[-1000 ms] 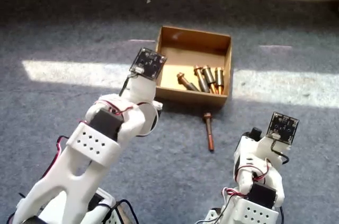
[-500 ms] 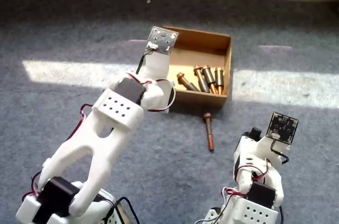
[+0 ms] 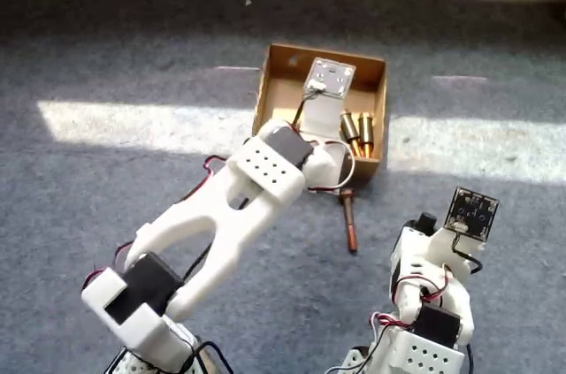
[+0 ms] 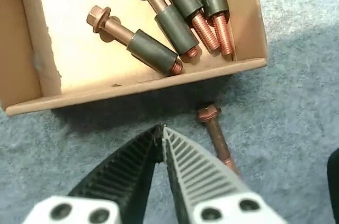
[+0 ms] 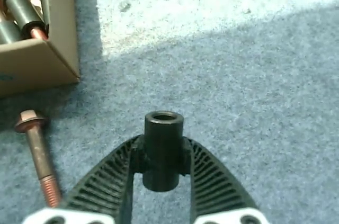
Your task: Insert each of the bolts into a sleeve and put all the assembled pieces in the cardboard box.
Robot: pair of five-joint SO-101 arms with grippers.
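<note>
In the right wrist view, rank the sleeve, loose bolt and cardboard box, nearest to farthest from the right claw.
1. The sleeve, held in the right claw.
2. The loose bolt, on the carpet beside it.
3. The cardboard box, beyond the bolt's head.

Five bolts (image 4: 214, 131), five sleeves (image 5: 163, 150), one box (image 4: 132, 90)

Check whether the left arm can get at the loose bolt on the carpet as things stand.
Probably yes: the left hand hangs shut just beside the loose bolt, outside the cardboard box, nothing between them; it must open first.
</note>
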